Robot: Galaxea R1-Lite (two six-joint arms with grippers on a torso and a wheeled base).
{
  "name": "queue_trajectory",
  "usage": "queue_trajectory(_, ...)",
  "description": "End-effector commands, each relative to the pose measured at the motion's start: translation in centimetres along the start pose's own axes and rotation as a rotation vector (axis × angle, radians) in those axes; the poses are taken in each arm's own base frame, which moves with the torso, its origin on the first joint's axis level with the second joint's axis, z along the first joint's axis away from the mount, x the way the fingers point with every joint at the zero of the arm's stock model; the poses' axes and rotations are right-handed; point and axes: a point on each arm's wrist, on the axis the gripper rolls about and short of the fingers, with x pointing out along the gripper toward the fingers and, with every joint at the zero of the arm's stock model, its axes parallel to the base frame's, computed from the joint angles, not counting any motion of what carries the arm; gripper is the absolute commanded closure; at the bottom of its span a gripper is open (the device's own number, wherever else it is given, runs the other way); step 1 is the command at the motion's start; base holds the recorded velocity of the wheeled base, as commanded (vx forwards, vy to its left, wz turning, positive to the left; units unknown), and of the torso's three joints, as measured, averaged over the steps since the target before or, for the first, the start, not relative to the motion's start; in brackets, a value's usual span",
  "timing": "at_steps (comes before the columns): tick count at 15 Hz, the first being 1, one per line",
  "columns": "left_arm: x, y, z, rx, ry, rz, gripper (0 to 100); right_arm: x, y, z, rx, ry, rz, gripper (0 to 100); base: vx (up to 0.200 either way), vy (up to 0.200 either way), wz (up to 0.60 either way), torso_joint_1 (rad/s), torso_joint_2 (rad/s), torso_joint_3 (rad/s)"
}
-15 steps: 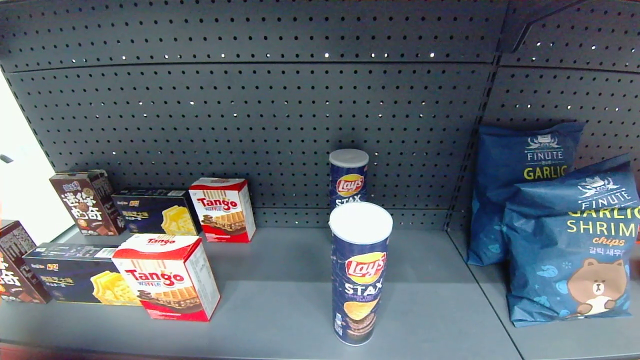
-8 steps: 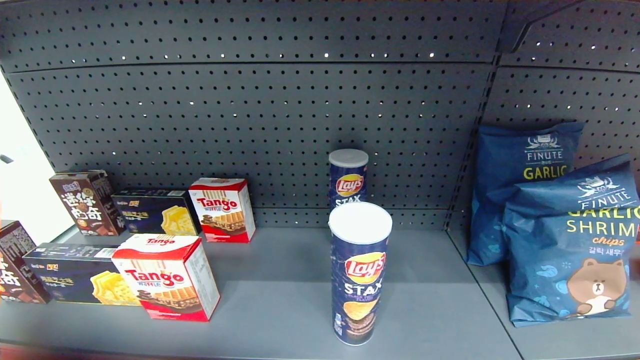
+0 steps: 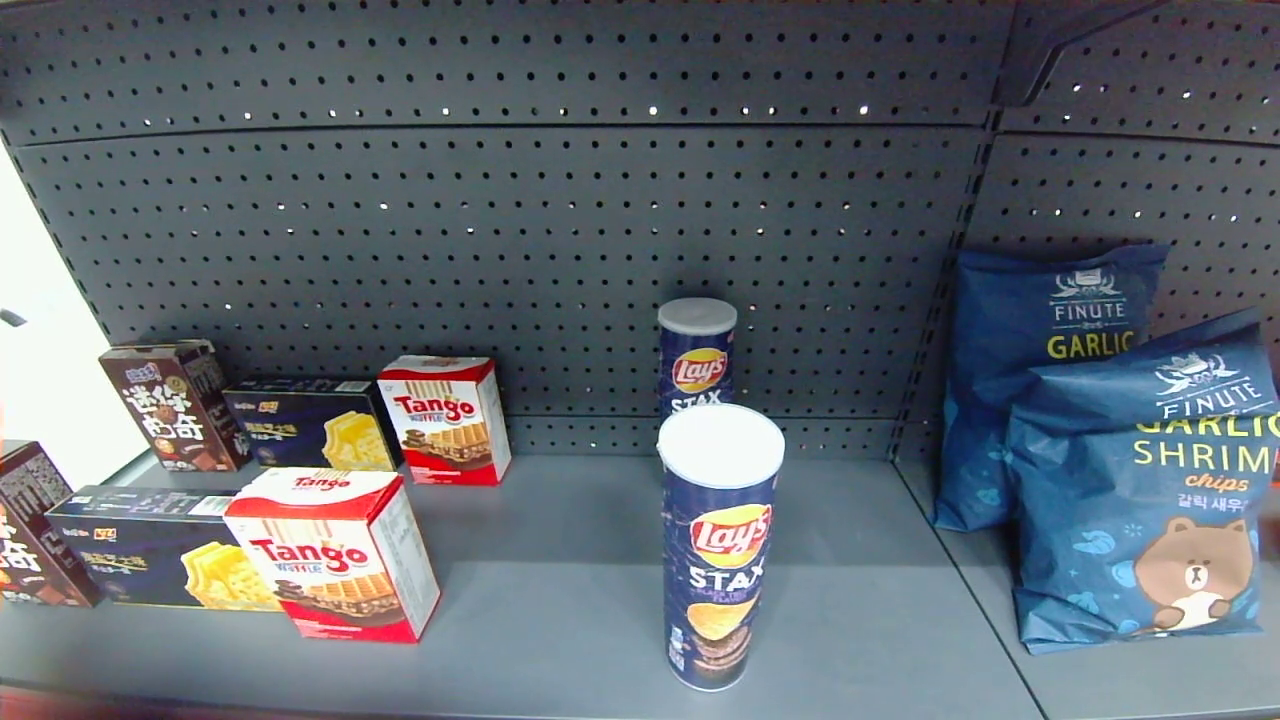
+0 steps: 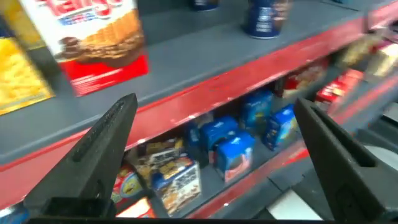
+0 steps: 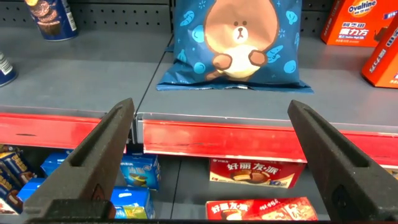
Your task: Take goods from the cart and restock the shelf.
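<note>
The grey shelf (image 3: 560, 600) holds two tall blue chip cans, one in front (image 3: 720, 545) and one behind (image 3: 696, 355). Red-and-white wafer boxes (image 3: 335, 555) and dark boxes (image 3: 150, 550) stand at its left, and blue chip bags (image 3: 1140, 490) lean at its right. My left gripper (image 4: 216, 102) is open and holds nothing, in front of the shelf's red edge (image 4: 205, 106), below a wafer box (image 4: 93, 43). My right gripper (image 5: 211, 107) is open and holds nothing, facing the bear-printed chip bag (image 5: 236, 43) on the shelf (image 5: 93, 74).
A perforated dark back panel (image 3: 500, 250) closes the shelf behind. A lower shelf holds blue packs (image 4: 230, 149) and red boxes (image 5: 255, 174). Orange boxes (image 5: 354, 22) stand beside the bear bag. Bare shelf surface lies between the wafer boxes and the cans.
</note>
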Motion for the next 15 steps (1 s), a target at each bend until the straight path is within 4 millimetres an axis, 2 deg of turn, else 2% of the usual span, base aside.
queue_trajectory(1,0.03,0.01,-0.02,0.001,0.001,-0.002,0,0.01,0.0,0.0,0.0,0.002,0.0,0,0.0,0.0,0.0,0.0,0.0,0.0)
queue_trajectory(3,0.06,0.17,-0.12,-0.004,0.005,0.064,0,0.01,0.0,0.01,0.0,0.001,0.0,0,0.0,0.0,0.0,0.0,0.0,0.0)
queue_trajectory(4,0.0,0.56,-0.14,-0.001,0.011,0.243,0,0.01,0.0,0.01,0.0,0.001,0.0,0,0.0,0.0,0.0,0.0,0.0,0.0)
queue_trajectory(7,0.26,0.85,-0.9,0.043,0.023,0.329,0,0.01,0.0,0.01,0.0,0.001,0.0,0,0.0,0.0,0.0,0.0,0.0,0.0)
queue_trajectory(10,0.31,0.73,-0.9,0.036,0.015,0.265,0,0.01,0.0,0.01,0.0,0.001,0.0,0,0.0,0.0,0.0,0.0,0.0,0.0)
queue_trajectory(15,0.31,0.73,-0.9,0.034,0.015,0.265,0,0.01,0.0,0.0,0.0,0.002,0.0,0,0.0,0.0,0.0,0.0,0.0,0.0)
